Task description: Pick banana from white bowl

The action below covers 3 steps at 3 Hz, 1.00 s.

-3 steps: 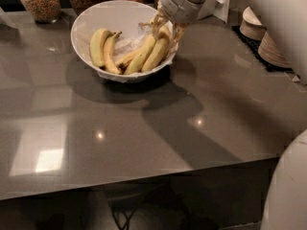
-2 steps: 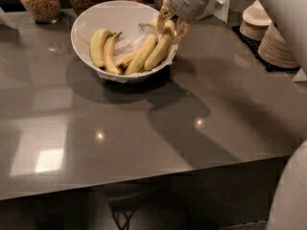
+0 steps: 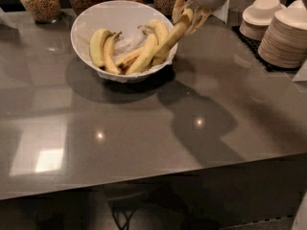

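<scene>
The white bowl (image 3: 82, 25) stands at the back left of the dark counter and holds several bananas on crumpled white paper. My gripper (image 3: 188, 12) is above the bowl's right rim, shut on the top end of the banana (image 3: 170, 38), a long slim yellow one. The banana slants up to the right across the rim, and its lower end rests inside the bowl among the others. A shorter, plumper pair (image 3: 99, 48) lies on the bowl's left side, and two more bananas (image 3: 143, 55) lie in the middle.
Glass jars of dry food (image 3: 40, 1) stand in a row behind the bowl. Stacks of cream plates (image 3: 284, 38) and small bowls (image 3: 261, 13) sit on a black mat at the right. The counter's front edge (image 3: 158, 172) runs across the lower part of the view.
My gripper has risen and moved slightly right with the banana's top end, so the banana now tilts up out over the bowl's rim.
</scene>
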{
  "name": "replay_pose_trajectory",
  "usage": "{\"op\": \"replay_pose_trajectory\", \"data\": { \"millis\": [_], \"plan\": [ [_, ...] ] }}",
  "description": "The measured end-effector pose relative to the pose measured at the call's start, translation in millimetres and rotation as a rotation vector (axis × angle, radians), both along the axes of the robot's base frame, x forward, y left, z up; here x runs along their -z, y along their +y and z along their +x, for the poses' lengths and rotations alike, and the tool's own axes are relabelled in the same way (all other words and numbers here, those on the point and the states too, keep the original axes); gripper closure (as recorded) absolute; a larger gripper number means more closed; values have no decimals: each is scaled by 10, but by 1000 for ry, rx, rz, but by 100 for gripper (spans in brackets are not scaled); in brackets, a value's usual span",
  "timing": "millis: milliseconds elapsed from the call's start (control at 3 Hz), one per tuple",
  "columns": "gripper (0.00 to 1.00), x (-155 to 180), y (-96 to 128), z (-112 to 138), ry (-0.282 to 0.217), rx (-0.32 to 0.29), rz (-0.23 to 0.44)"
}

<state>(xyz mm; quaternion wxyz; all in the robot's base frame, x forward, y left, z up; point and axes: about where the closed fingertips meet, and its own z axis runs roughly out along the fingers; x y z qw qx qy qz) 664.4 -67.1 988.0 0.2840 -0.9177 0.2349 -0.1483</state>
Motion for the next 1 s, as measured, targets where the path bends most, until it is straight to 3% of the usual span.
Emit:
{"op": "replay_pose_trajectory", "data": {
  "millis": [333,1000],
  "plan": [
    [100,-193,-181,-135,-6,44,54],
    [100,-515,-275,-713,25,19,182]
  ]
}}
